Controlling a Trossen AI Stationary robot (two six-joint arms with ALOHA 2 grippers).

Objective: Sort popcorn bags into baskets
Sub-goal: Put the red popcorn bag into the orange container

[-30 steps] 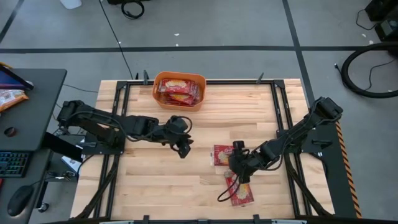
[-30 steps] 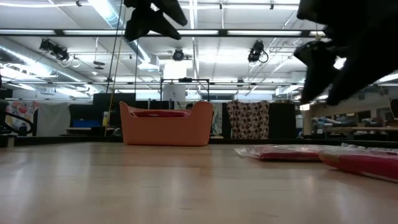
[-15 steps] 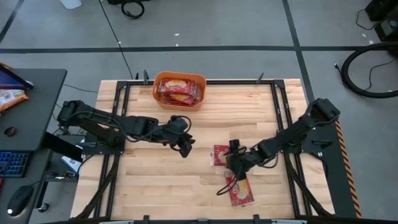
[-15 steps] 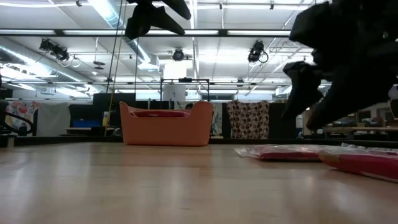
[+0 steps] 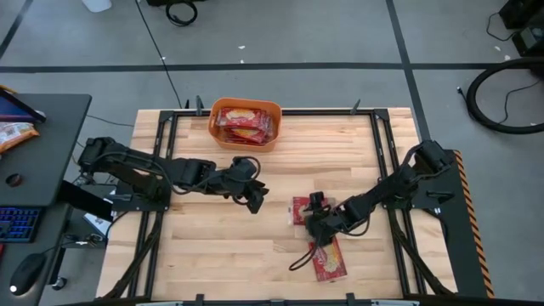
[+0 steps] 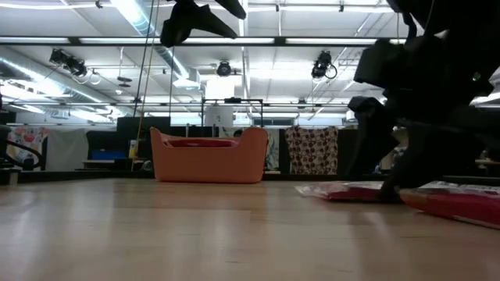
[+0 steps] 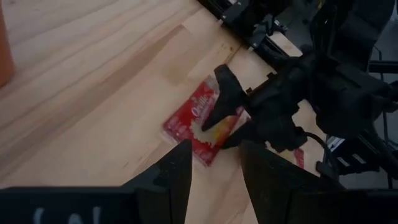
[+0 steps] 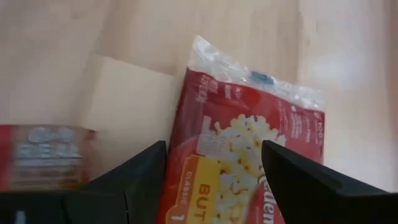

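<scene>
Two red popcorn bags lie flat on the table: one [image 5: 297,206] under my right gripper, also in the right wrist view as bag [image 8: 249,137], and another [image 5: 328,262] nearer the near edge. My right gripper [image 5: 311,216] is open, its fingers pointing down with their tips at the height of the first bag [image 6: 344,191]. My left gripper [image 5: 254,197] hovers open above the table's middle. The orange basket [image 5: 212,119] at the far edge holds several red bags. My right gripper [image 8: 213,149] stands open over the near part of the bag, coming from above with one finger [image 8: 292,174] over the red face and the other [image 8: 140,177] beside its long edge. Whether the fingers touch it, I cannot tell. The bag lies flat on the table.
The black frame rails [image 5: 378,161] run along both sides of the wooden top. A cable [image 5: 302,257] trails from the right arm across the second bag. A desk with a keyboard and an orange-and-white packet [image 5: 13,132] stands left of the table. Bare wood lies between basket and grippers.
My right gripper has moved toward the table's left and down onto the bag lying left of it, its fingers now reaching table height. My left gripper has stayed almost where it was.
</scene>
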